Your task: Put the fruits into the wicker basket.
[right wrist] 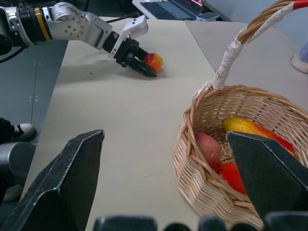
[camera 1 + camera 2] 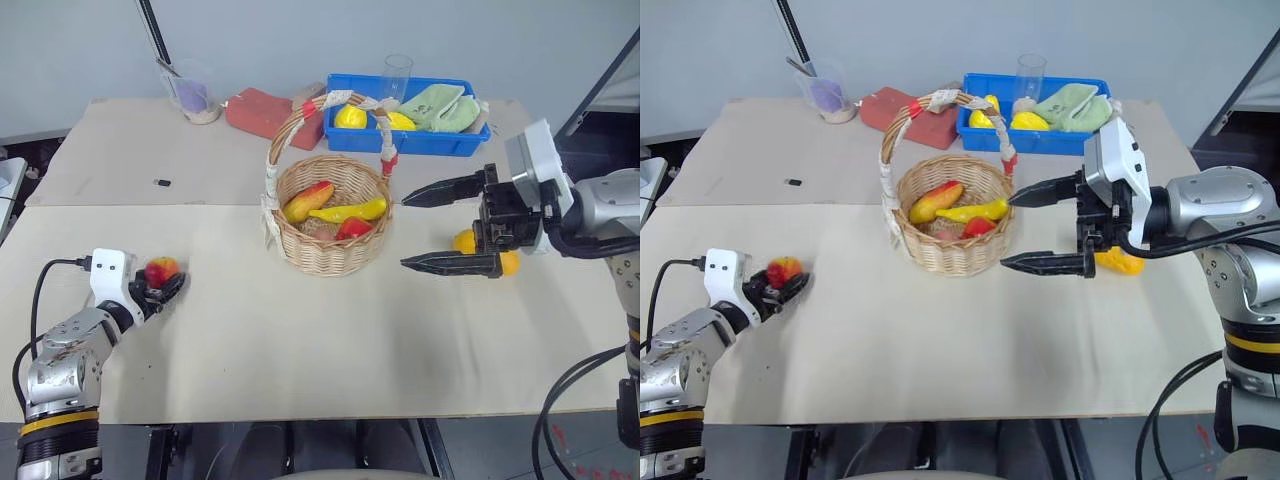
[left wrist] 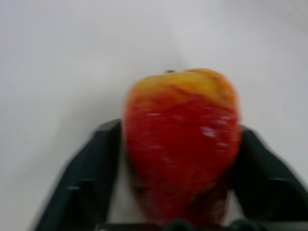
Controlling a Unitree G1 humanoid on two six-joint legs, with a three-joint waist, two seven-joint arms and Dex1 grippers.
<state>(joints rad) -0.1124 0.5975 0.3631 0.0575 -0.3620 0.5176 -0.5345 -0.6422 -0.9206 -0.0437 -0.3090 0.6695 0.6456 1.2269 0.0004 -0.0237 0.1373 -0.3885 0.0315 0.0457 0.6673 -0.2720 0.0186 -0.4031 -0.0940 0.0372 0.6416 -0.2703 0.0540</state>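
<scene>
My left end effector pinches the red fruit low on the desk, ready to lift toward the basket. My right end effector hangs spread beside the basket; the orange fruit lies behind it.

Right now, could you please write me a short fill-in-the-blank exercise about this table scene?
1. The left gripper is closed on a small ____ fruit.
2. The right gripper hangs open beside the ____ basket.
3. The tray behind the basket is ____ in colour.

Missing words: red; wicker; blue
</scene>
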